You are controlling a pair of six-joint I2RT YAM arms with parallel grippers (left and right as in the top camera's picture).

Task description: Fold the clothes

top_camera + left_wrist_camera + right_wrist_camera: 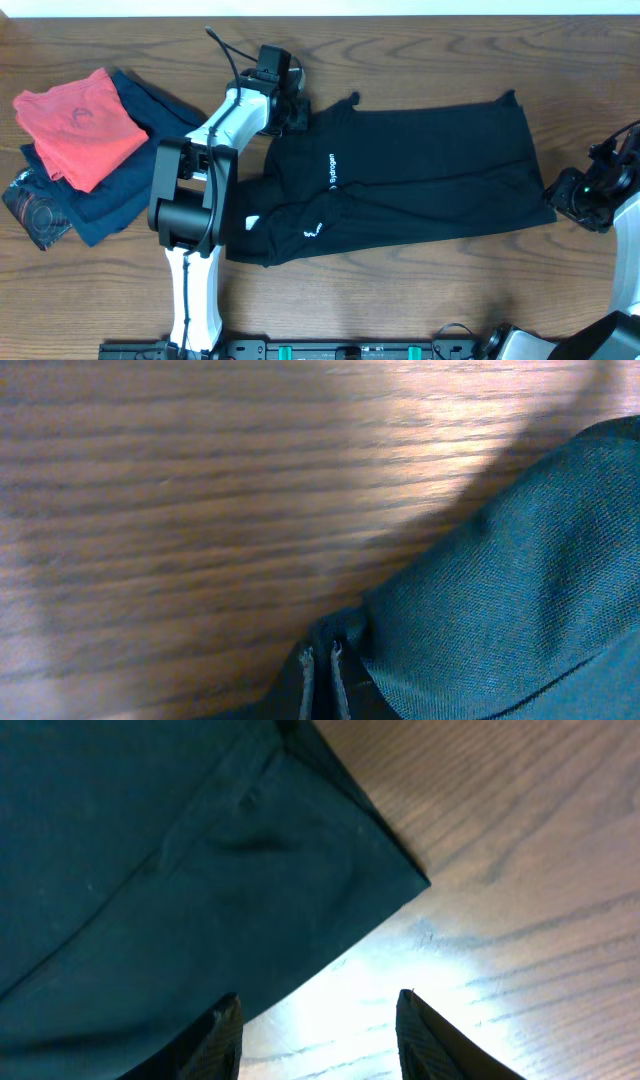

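Observation:
The black T-shirt [420, 170] lies folded lengthwise across the middle of the table, with small white lettering [332, 168] near its left end. My left gripper [297, 112] is at the shirt's far left corner. In the left wrist view its fingers [322, 652] are pressed together on the dark fabric edge [500, 580]. My right gripper [565, 193] sits just off the shirt's right end, raised above the table. In the right wrist view its fingers [318, 1003] are wide apart and empty over bare wood, with the shirt's corner [150, 850] just ahead of them.
A coral-red folded garment [75, 125] lies on a navy-blue folded garment [150, 100] at the left, over a dark patterned piece [35, 210]. The left arm's black body [190, 200] stands between that pile and the shirt.

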